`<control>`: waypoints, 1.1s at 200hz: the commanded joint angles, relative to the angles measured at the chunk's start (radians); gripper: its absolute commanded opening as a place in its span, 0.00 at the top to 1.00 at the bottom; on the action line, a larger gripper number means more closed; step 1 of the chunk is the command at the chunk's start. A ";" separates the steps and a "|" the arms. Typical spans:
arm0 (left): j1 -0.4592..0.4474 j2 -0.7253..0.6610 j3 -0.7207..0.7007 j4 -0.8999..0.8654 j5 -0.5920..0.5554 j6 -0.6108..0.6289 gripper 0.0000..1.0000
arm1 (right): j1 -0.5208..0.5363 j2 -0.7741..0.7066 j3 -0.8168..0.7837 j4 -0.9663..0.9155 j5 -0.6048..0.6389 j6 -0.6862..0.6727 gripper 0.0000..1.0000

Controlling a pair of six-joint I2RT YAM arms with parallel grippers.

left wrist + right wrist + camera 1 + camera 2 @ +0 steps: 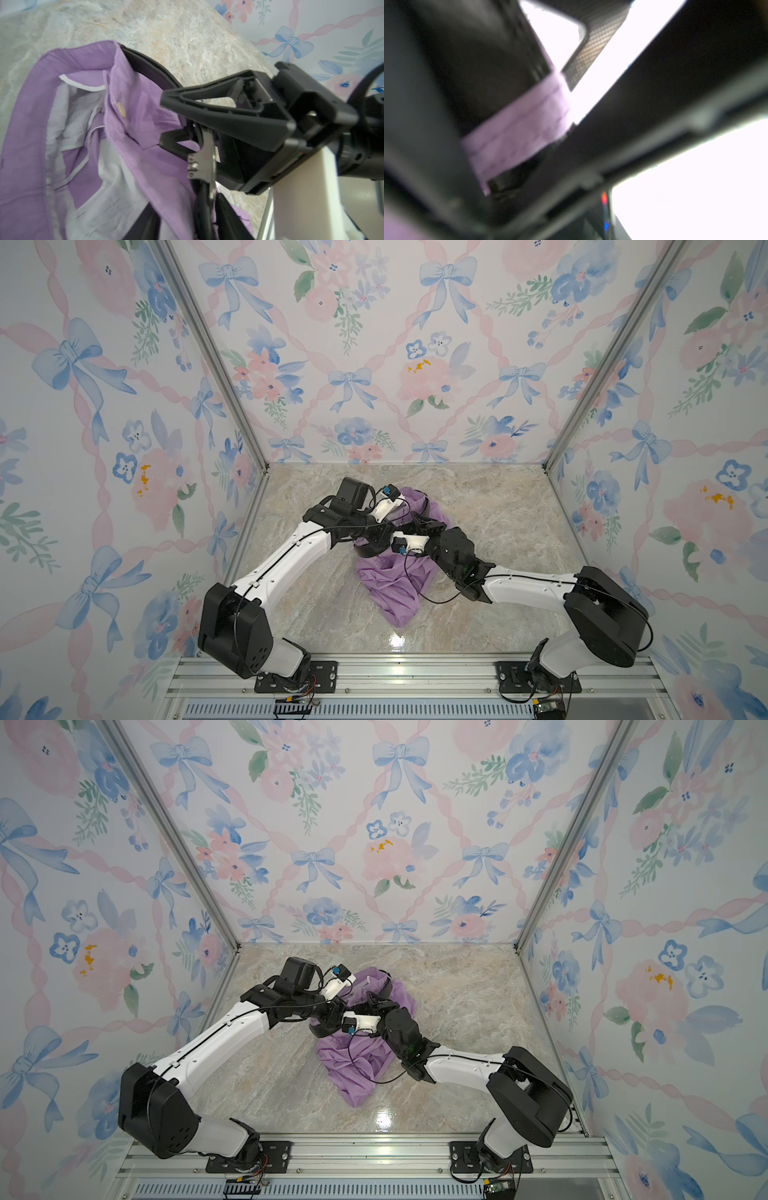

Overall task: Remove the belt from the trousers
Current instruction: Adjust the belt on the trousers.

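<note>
One belt (145, 62), one trousers (128, 87), left claw (187, 226), right claw (163, 120)

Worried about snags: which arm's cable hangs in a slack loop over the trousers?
The right arm's cable loops loosely across the lilac trousers; the left arm's runs snug along its white link.

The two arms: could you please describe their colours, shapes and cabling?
Both the left arm and right arm have smooth white link shells between bulky black joint housings. A thin black cable runs clipped along each link. Each wrist carries a white camera mount with a blue connector.
</note>
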 commanded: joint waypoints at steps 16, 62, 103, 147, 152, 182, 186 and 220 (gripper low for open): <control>-0.029 -0.039 0.089 -0.033 -0.140 0.061 0.20 | -0.004 -0.077 0.081 0.031 0.238 0.243 1.00; -0.016 -0.155 0.097 0.180 -0.578 -0.144 0.14 | -0.138 -0.165 0.401 -0.871 0.240 0.973 1.00; -0.026 -0.315 -0.153 0.518 -0.562 -0.377 0.31 | -0.165 -0.192 0.409 -1.069 0.225 1.149 1.00; -0.280 -0.243 -0.288 0.663 -0.606 -0.349 0.34 | -0.106 -0.239 0.340 -1.091 0.207 1.173 1.00; -0.301 -0.226 -0.285 0.666 -0.612 -0.334 0.33 | -0.095 -0.245 0.331 -1.086 0.205 1.165 1.00; -0.372 -0.133 -0.262 0.672 -0.673 -0.276 0.29 | -0.022 -0.264 0.317 -1.093 0.203 1.087 1.00; -0.372 -0.124 -0.260 0.673 -0.677 -0.276 0.29 | -0.010 -0.266 0.318 -1.096 0.201 1.074 1.00; -0.369 -0.056 -0.245 0.676 -0.756 -0.269 0.44 | 0.060 -0.291 0.318 -1.115 0.199 0.985 1.00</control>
